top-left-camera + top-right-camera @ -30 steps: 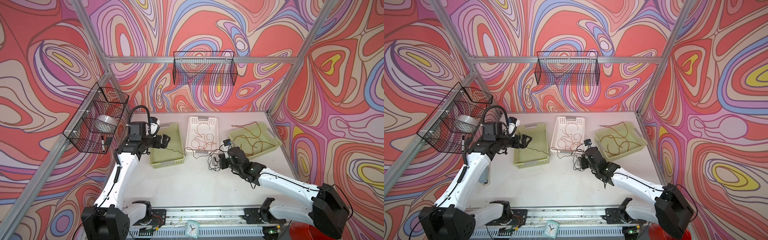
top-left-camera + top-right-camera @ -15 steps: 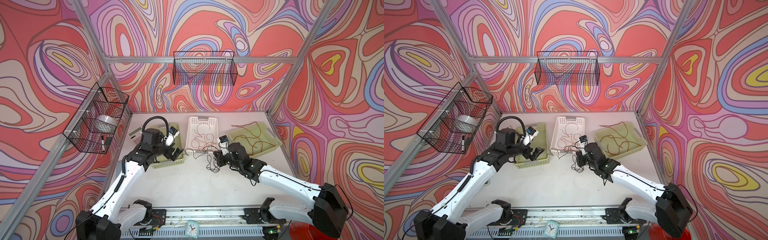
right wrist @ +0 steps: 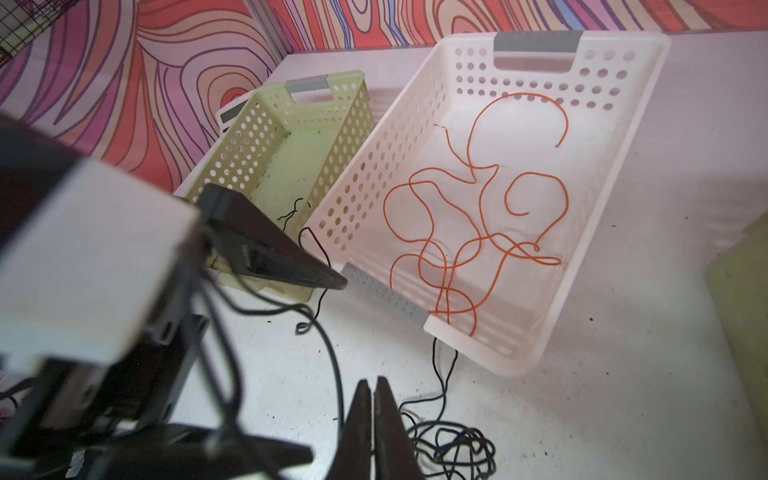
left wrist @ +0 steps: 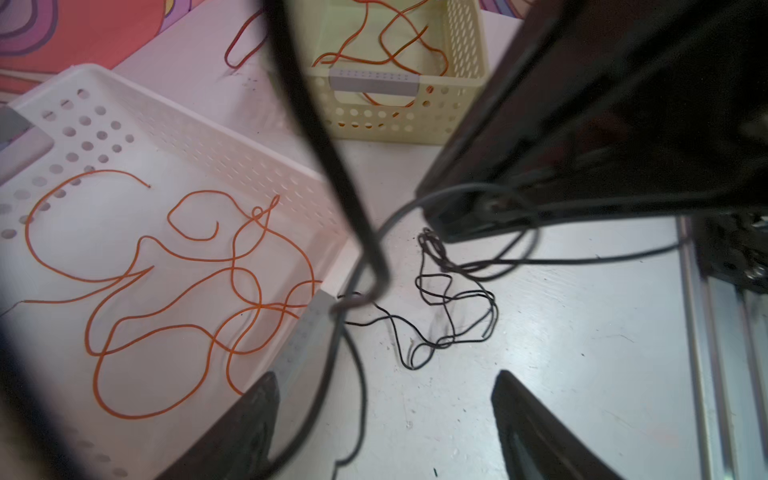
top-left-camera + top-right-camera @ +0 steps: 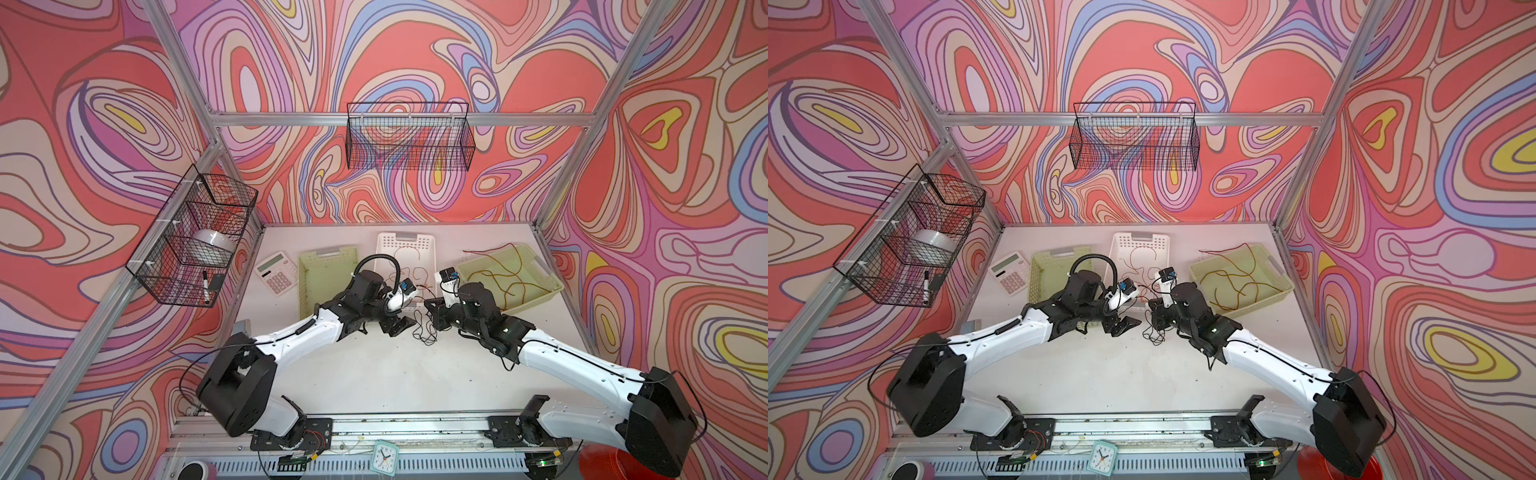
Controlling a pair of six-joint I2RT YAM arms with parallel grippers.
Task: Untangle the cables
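Left wrist view gives the plainest look: the black tangle (image 4: 451, 309) lies on the table (image 4: 582, 332) just off the near corner of the white basket (image 4: 216, 137), knotted in several loops and not yet pulled apart. Inside the white basket, orange cables (image 4: 232, 266) lie in loose curves that cross but look unknotted to me. More orange and brownish cables (image 4: 386, 45) sit in the yellowish basket (image 4: 386, 124) on the white basket's right. The pale green basket (image 3: 249, 141) on its left shows only a short end of black wire (image 3: 291, 214).

The right gripper (image 3: 374, 419) has its jaws pressed together, seemingly pinching a strand at the top of the black tangle. The left gripper (image 4: 386, 419) hovers beside that tangle, jaws apart and empty. I'd judge the coloured ones dealt with and the black knot the job left.
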